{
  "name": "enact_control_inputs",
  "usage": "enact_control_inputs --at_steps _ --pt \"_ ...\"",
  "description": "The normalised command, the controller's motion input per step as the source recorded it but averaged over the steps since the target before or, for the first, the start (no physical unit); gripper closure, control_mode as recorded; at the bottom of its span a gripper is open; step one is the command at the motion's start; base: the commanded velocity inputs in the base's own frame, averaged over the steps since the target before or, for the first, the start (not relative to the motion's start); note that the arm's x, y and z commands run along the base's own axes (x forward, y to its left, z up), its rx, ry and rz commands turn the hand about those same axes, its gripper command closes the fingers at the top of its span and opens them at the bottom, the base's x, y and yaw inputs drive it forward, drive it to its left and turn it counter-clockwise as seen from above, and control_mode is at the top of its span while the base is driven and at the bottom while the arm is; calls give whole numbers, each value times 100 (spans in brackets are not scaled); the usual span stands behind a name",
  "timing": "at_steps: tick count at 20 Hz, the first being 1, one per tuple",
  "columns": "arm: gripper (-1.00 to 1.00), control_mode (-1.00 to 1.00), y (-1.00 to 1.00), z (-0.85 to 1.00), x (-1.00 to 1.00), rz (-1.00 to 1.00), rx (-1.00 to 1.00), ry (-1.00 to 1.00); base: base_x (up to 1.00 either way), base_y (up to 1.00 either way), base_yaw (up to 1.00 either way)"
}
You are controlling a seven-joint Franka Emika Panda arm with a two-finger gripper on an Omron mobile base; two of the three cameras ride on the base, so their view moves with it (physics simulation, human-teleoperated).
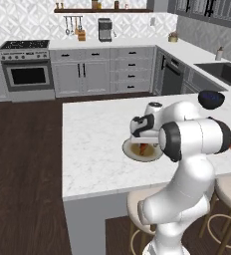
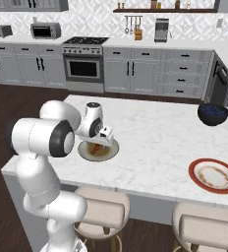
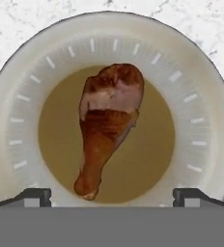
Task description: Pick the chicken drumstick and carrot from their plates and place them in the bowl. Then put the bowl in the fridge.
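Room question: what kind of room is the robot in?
A kitchen, it looks like. There is a stove with an oven, a sink in the counter, and a drumstick on a plate.

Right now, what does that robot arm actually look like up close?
The arm is glossy white, built of fat rounded segments like stacked tubes, with dark grey to black rings and caps at the joints. No loose cables or markings show. At its end sits a white block carrying the tool, whose two small dark finger tips are flat and squared.
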Motion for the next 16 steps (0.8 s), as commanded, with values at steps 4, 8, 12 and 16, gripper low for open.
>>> enact_control_inputs --at_steps 4,8,12,16 --pt "-100 -100 0 -28 41 0 0 1 0 0 0" --pt "-100 -100 0 -33 25 0 0 1 0 0 0" --pt "-100 -100 0 -36 18 0 0 0 0 0 0" --pt "100 -100 0 -42 17 0 0 2 0 0 0"
